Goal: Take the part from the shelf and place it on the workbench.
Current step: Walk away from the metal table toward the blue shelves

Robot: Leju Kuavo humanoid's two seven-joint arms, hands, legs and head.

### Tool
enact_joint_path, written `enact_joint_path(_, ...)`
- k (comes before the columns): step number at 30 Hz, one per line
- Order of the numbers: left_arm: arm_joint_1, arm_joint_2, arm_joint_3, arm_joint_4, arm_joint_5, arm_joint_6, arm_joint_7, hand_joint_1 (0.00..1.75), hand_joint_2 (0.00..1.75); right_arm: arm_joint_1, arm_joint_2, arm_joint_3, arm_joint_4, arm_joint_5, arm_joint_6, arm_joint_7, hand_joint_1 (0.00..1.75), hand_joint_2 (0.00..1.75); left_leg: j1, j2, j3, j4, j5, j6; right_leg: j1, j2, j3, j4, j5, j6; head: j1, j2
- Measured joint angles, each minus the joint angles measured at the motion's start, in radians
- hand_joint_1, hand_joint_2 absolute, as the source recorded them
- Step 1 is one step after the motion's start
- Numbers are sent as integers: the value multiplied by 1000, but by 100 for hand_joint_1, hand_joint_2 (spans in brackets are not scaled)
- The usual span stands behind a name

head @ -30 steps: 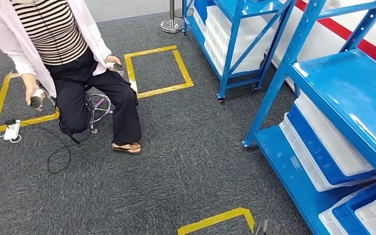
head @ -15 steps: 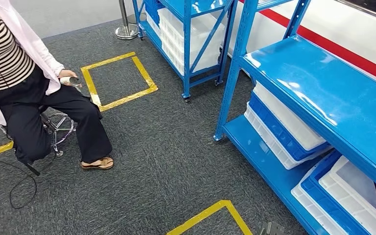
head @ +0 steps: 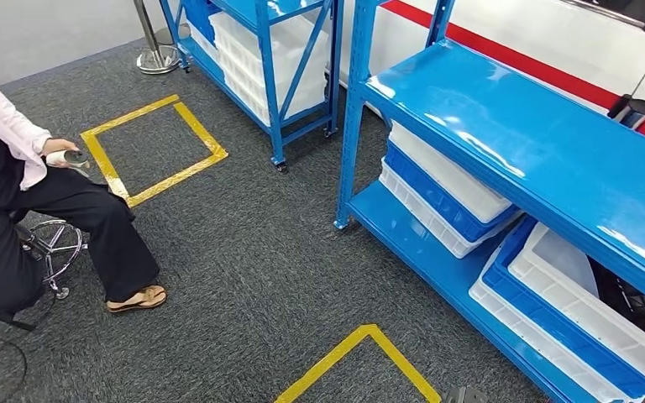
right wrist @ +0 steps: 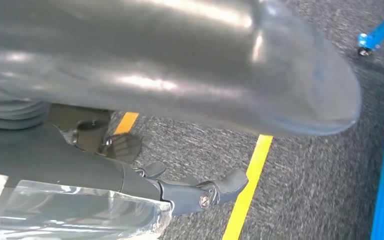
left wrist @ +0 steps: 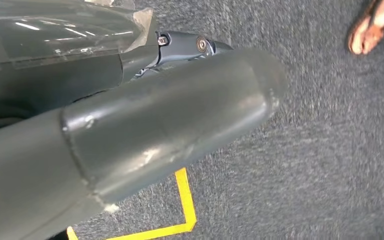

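Facing blue shelf [head: 504, 126], white-and-blue bins [head: 445, 189] stacked beneath; fingers' state cannot be told, both hands.

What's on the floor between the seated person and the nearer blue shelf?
In the head view, bare grey carpet lies between the person and the nearer blue shelf.

My left hand [left wrist: 145, 130] is dull grey, over speckled dark grey carpet [head: 243, 277] crossed by yellow tape [left wrist: 182, 210]. Beyond my right hand [right wrist: 180, 65], also grey, stand bright blue shelves [head: 504, 134] with blue-and-white bins [head: 445, 189].
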Motion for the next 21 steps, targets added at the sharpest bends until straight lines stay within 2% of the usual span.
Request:
enact_joint_path(1, -1, 0, 1, 0, 0, 0, 0, 0, 0, -2, -1, 0, 0, 0, 0, 1, 0, 0, -2, 10, 3, -1, -2, -5, 4, -4, 5, -12, 4, -7, 0, 0)
enact_joint_path(2, -2, 0, 1, 0, 0, 0, 0, 0, 0, -2, -2, 0, 0, 0, 0, 2, 0, 0, -1, 19, 8, -2, -3, -11, 7, 6, 3, -13, 7, -12, -1, 0)
enact_joint_path(3, -4, -1, 2, 0, 1, 0, 1, 0, 0, -2, -3, 0, 0, 0, 0, 3, 0, 0, 2, 22, 11, -2, -6, -18, 1, 18, 4, -16, 10, -18, -1, 0)
enact_joint_path(4, -5, -1, 2, 0, 1, 0, 1, 0, 0, -1, -4, 0, 0, 0, 0, 3, 0, 0, 4, 9, 10, 8, -16, -23, -5, 29, 7, -20, 13, -26, -2, 0)
enact_joint_path(5, -7, -1, 3, 0, 2, 0, 2, 0, 0, -2, -4, 0, 0, -1, 0, 3, 0, 0, 7, -14, 2, 35, -37, -29, -11, 40, 10, -23, 17, -34, -3, 0)
enact_joint_path(6, -6, 0, 3, 0, 2, -1, 2, 0, 0, -3, -4, 0, 0, -1, 1, 3, 0, 0, 9, -45, -19, 86, -69, -33, -17, 50, 14, -25, 20, -41, -5, 0)
enact_joint_path(7, -5, 0, 4, 0, 1, -1, 2, 0, 0, -4, -3, 0, 0, -1, 2, 3, 0, 0, 10, -74, -49, 156, -108, -35, -16, 61, 13, -25, 22, -45, -7, 0)
enact_joint_path(8, -4, 0, 5, 0, 1, -1, 3, 0, 0, -5, -2, 0, 0, -1, 3, 3, 0, 0, 11, -89, -84, 230, -141, -37, -15, 73, 12, -25, 23, -48, -8, 0)
enact_joint_path(9, -2, 0, 5, 0, 1, -1, 3, 0, 0, -5, -2, 0, 0, -1, 3, 3, 0, 0, 11, -95, -113, 286, -159, -39, -15, 86, 11, -25, 24, -49, -9, 0)
enact_joint_path(10, -1, 0, 6, 1, 2, -1, 3, 0, 0, -4, -2, 0, 0, -1, 3, 3, 0, 0, 13, -97, -126, 308, -155, -40, -15, 99, 11, -25, 25, -49, -9, 0)
enact_joint_path(11, 0, 0, 7, 1, 2, 0, 4, 0, 0, -3, -3, 0, 0, -2, 4, 4, 0, 0, 16, -98, -120, 288, -131, -41, -15, 113, 12, -24, 25, -49, -9, 0)
enact_joint_path(12, 0, 1, 7, 1, 4, 1, 6, 0, 0, -2, -3, 0, 0, -3, 4, 4, 0, 0, 20, -105, -96, 232, -93, -42, -16, 128, 13, -24, 25, -48, -9, 0)
enact_joint_path(14, 0, 2, 9, 1, 7, 4, 12, 0, 0, -4, -2, 0, 0, -8, 5, 6, 0, 0, 29, -148, -35, 90, -26, -42, -13, 153, 11, -18, 25, -43, -9, 0)
enact_joint_path(15, 0, 3, 10, 1, 8, 7, 15, 0, 0, -5, -2, 0, 0, -11, 6, 7, 0, 0, 31, -167, -16, 43, -9, -42, -10, 164, 7, -15, 25, -38, -9, 0)
enact_joint_path(16, 1, 3, 11, 1, 9, 9, 19, 0, 0, -6, -2, 0, 0, -16, 7, 8, 0, 0, 30, -176, -8, 19, -3, -39, -7, 175, 0, -13, 26, -30, -9, 0)
enact_joint_path(18, -1, 2, 12, 2, 11, 12, 23, 0, 0, -3, -4, 0, 0, -24, 10, 7, 0, 0, 26, -156, -8, 10, 1, -25, -6, 192, -13, -14, 31, -15, -9, 0)
enact_joint_path(19, -2, 0, 12, 2, 12, 13, 23, 0, 0, 0, -5, 0, 1, -28, 12, 6, 0, 0, 24, -144, -8, 6, 5, -16, -5, 181, -22, -7, 29, -10, -9, 0)
enact_joint_path(21, -1, -1, 13, 2, 13, 14, 23, 0, 0, 3, -6, 0, 1, -31, 15, 5, 0, 0, 24, -117, -7, -2, 13, 1, -5, 129, -56, 54, -2, -12, -5, 0)
